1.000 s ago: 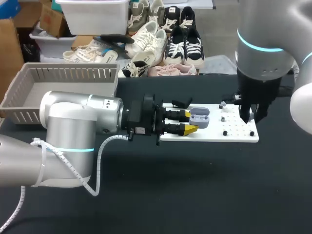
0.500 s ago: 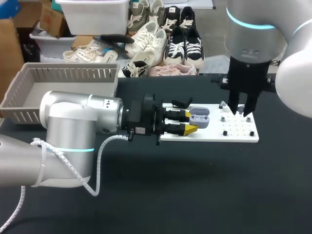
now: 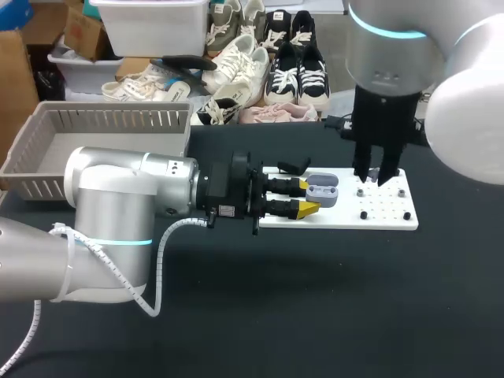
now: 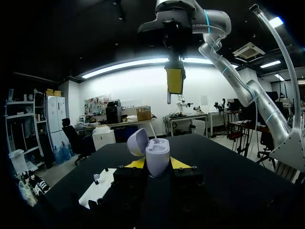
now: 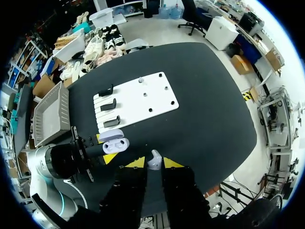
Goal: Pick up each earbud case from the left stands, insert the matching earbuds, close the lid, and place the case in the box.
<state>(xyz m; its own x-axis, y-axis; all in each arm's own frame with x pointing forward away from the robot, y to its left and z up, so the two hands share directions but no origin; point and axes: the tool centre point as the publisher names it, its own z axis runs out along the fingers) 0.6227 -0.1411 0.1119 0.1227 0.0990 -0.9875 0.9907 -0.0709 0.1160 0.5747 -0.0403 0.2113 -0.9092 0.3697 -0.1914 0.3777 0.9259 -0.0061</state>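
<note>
Head view: the left arm comes in from the left and lies level over the dark table, and the left gripper (image 3: 305, 198) has its yellow tips clamped on the earbud case (image 3: 321, 190), which sits with its lid open over the left part of the white board (image 3: 386, 219). The right arm comes down from the upper right; the right gripper (image 3: 375, 179) points downward above the board's right part, just beside the case, and its jaws cannot be judged from here. The grey box (image 3: 118, 120) stands at the table's far left, well apart from the board. Left wrist view: the case (image 4: 156, 156) stands upright between the two yellow fingertips, gripped from both sides, with its lid tipped back. The right gripper (image 4: 175, 80) hangs above and ahead of it, a white earbud (image 4: 169, 98) poking out beneath its tips. Right wrist view: the right gripper (image 5: 153, 163) is closed on the earbud (image 5: 154, 160), pinched between its yellow tips. Below it the open case (image 5: 114, 142) rests in the left gripper, near the board's (image 5: 143, 98) edge, where three black stands (image 5: 109, 105) sit in a row; the box (image 5: 47, 117) lies beyond them.
</note>
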